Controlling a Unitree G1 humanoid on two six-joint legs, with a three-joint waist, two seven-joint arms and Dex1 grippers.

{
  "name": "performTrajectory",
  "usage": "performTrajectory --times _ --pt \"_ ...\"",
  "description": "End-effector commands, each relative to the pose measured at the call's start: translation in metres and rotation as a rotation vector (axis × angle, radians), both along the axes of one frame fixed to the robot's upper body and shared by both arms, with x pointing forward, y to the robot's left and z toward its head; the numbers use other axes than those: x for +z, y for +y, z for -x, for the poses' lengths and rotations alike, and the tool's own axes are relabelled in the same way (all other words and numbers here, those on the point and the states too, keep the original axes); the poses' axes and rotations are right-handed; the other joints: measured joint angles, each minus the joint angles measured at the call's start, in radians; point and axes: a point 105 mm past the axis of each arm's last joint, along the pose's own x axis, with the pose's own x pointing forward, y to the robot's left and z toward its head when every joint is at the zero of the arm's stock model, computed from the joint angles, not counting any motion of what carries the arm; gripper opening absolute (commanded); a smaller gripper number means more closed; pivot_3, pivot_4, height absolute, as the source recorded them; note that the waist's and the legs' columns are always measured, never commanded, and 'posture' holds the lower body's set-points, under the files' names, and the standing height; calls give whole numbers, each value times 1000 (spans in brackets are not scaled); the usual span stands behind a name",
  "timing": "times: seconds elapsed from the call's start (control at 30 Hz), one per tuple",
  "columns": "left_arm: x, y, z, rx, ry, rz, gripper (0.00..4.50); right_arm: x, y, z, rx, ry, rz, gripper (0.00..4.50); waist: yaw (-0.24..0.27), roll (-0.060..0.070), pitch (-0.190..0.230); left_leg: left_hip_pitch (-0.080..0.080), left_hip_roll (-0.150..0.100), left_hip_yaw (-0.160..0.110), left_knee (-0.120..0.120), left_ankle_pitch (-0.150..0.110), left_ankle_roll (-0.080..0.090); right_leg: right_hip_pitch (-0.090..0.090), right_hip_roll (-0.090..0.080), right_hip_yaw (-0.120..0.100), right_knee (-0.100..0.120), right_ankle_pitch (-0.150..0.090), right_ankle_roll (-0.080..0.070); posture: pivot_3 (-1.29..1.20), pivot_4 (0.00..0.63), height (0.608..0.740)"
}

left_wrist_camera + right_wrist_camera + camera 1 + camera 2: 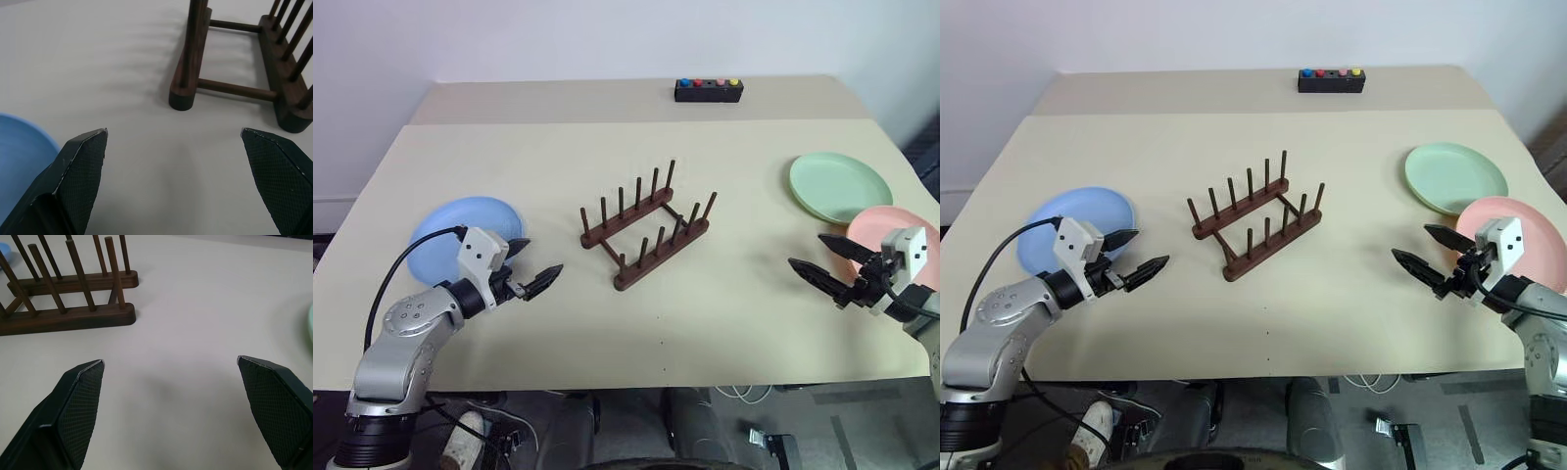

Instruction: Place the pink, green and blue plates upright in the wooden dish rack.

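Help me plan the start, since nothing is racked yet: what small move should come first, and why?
Probably lower the left gripper onto the near rim of the blue plate. Its fingers are open and empty, that plate lies flat right beside it, and the wooden dish rack stands empty.

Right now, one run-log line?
rack: empty | blue plate, green plate, pink plate: flat on table | left gripper, right gripper: open, holding nothing

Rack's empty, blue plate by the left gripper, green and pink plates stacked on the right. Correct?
Not fully stacked. The green plate and pink plate lie flat but partly overlapping, pink over green, as the right eye view shows. The rack is empty; the blue plate is by the left gripper.
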Motion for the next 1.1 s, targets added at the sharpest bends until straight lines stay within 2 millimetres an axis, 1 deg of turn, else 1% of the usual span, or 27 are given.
performTrajectory --times 0.03,0.23,0.43,0.53,0.63,0.77,0.87,0.97,1.03,1.1 --pt "4 -3 1 -21 -15 3 4500 16 4 -1 12 -57 11 4440 2 0 0 0 0 0 0 0 0 0 0 0 0 0 0 0 150 740" --pt "1 -7 4 -31 -7 15 4500 19 9 -5 28 -70 18 4440 3 0 0 0 0 0 0 0 0 0 0 0 0 0 0 0 150 740" --pt "-2 -4 7 -40 7 2 4500 16 14 -5 31 -68 19 4440 3 0 0 0 0 0 0 0 0 0 0 0 0 0 0 0 150 740" --pt "-2 -9 7 -64 10 -5 4500 14 18 -5 35 -71 15 4440 3 0 0 0 0 0 0 0 0 0 0 0 0 0 0 0 150 740" --pt "-5 -14 8 -86 25 -9 4500 9 26 -3 47 -67 13 4440 4 0 0 0 0 0 0 0 0 0 0 0 0 0 0 0 150 740" --pt "-14 -29 16 -176 79 -21 4500 9 33 0 50 -72 0 4440 4 0 0 0 0 0 0 0 0 0 0 0 0 0 0 0 150 740" --pt "-28 -42 21 -237 119 -69 4500 4 41 7 54 -62 -6 4440 6 0 0 0 0 0 0 0 0 0 0 0 0 0 0 0 150 740" --pt "-32 -58 24 -301 122 -76 4500 8 51 15 81 -64 -5 4440 6 0 0 0 0 0 0 0 0 0 0 0 0 0 0 0 150 740" --pt "-36 -67 22 -312 129 -53 4500 8 55 18 81 -62 0 4440 6 0 0 0 0 0 0 0 0 0 0 0 0 0 0 0 150 740" --pt "-44 -80 16 -305 130 -37 4500 4 64 24 89 -51 8 4440 9 1 -1 0 0 0 1 0 0 0 0 0 0 0 -1 0 150 740"
